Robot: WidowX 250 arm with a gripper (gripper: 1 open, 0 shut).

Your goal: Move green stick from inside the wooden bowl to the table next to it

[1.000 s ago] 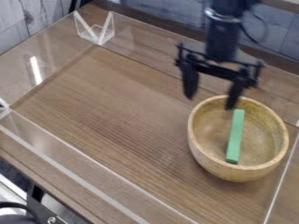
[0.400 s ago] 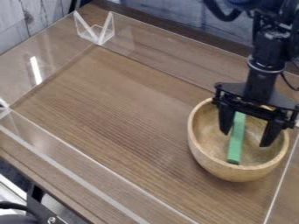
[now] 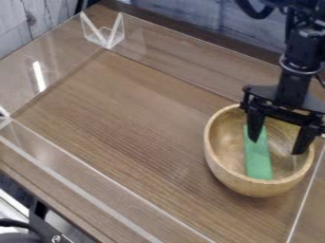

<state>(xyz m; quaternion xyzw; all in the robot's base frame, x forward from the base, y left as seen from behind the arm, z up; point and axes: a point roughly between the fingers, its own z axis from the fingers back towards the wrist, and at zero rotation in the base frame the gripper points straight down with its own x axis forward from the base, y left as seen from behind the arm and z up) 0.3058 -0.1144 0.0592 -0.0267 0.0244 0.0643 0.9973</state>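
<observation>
Pincer (image 3: 279,135) is apart, over the bowl (image 3: 219,167). Grab step, prob. Next: go down w/ tips astride green stick (image 3: 258,157).

I get even, moderately bright light, with a soft pale sheen on the tabletop (image 3: 121,114) and shading inside the wooden bowl (image 3: 229,169). Low-res and slightly soft overall; fine detail on the dark arm (image 3: 295,62) is murky.
</observation>
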